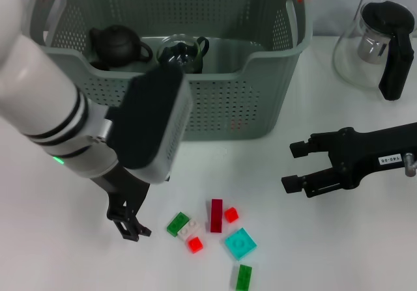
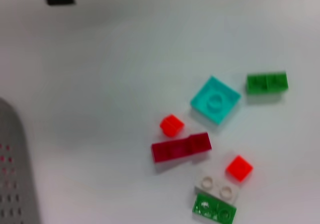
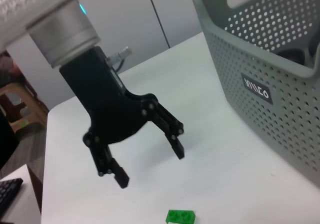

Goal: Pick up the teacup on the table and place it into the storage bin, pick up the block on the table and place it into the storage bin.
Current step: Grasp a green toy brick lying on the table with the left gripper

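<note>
**Block Pick: Left Hand Approach and Grasp**

The left hand hangs low over the white counter, fingers spread apart and holding nothing, just beside the scatter of small plastic blocks. The nearest piece is the green studded block, which touches a white studded block; a dark red oblong block lies just beyond.

The large grey-green perforated plastic storage bin stands behind the blocks. A small glass teacup and a dark teapot already rest inside it, so the block step appears to remain.

Recommended procedure:
- Select one block with free flanks; the green block lying apart from the others seems least crowded.
- Centre the fingers across its narrow width.
- Descend vertically until nearly touching the counter, then close.
- Lift clear of the bin wall before moving inward.

The right hand waits open, off to the side of the blocks, near the glass carafe.
</note>
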